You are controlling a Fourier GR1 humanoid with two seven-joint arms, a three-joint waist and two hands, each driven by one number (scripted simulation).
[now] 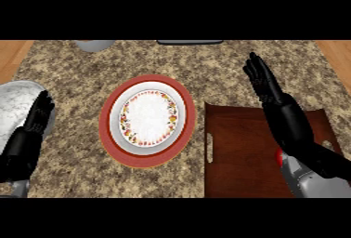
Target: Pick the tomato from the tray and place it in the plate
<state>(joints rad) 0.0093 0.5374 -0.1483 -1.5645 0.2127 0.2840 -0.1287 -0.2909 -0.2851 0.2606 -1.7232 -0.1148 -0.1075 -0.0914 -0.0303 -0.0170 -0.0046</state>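
I see my right hand [274,100] open above the tray [240,153], tomato [279,157] peeking at its five o'clock, plate [147,116] at nine, left hand [31,135] open.

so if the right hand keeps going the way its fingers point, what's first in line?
Nothing obvious. The right hand points up the view, past the tray's far edge, over bare counter. That line looks free to the picture's top, though its height above the counter is unclear.

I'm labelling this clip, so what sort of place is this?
Most likely a kitchen counter: a speckled stone-look countertop, a patterned plate on a red mat, and a brown serving tray beside it.
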